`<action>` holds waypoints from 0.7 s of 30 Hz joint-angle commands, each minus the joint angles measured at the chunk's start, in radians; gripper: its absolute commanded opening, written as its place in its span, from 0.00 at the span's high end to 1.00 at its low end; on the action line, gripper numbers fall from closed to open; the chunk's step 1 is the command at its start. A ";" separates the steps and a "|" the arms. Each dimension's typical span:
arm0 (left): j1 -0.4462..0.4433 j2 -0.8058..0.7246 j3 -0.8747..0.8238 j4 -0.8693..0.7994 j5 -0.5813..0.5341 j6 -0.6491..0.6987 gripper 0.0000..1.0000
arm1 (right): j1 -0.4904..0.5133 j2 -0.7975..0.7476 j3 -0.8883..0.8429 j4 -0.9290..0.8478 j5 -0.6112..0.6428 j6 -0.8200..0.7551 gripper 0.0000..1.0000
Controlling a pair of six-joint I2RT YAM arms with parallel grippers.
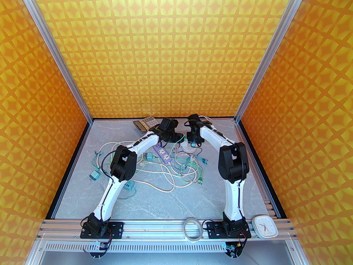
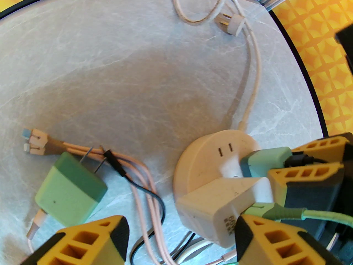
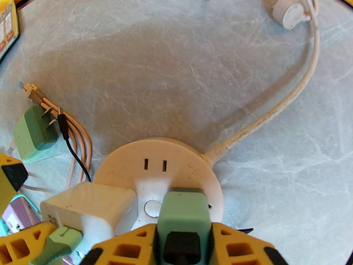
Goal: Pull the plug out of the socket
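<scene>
A round white socket (image 3: 176,159) (image 2: 204,159) (image 1: 190,149) lies on the grey table, its cord running off to the right. A green plug (image 3: 183,211) (image 2: 264,159) sits in the socket, and my right gripper (image 3: 183,243) (image 1: 193,145) is shut on it, one yellow finger on each side. Beside it, a white charger (image 2: 226,206) (image 3: 88,203) with a green cable is plugged into the same socket. My left gripper (image 2: 182,230) (image 1: 180,138) stands open over the charger's outer end; its right finger (image 2: 275,241) is close against the charger and the left finger (image 2: 91,241) stands well apart.
A loose green adapter (image 2: 69,189) (image 3: 33,132) and pink cable ends lie left of the socket. A purple power strip (image 1: 164,154) and tangled cords cover the table's middle. A calculator (image 1: 144,123) lies at the back; a tape roll (image 1: 193,229) and a clock (image 1: 266,226) sit on the front rail.
</scene>
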 commanded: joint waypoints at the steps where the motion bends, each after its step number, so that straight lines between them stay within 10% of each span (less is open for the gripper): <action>1: -0.023 0.089 -0.004 -0.114 -0.033 0.029 0.33 | 0.014 -0.040 -0.005 0.015 -0.063 0.004 0.70; 9: -0.031 0.103 0.021 -0.132 -0.034 0.034 0.34 | 0.136 0.045 0.101 -0.049 -0.006 -0.022 0.70; 21: -0.032 0.103 0.025 -0.145 -0.048 0.041 0.34 | 0.033 -0.032 0.009 -0.004 0.011 -0.008 0.70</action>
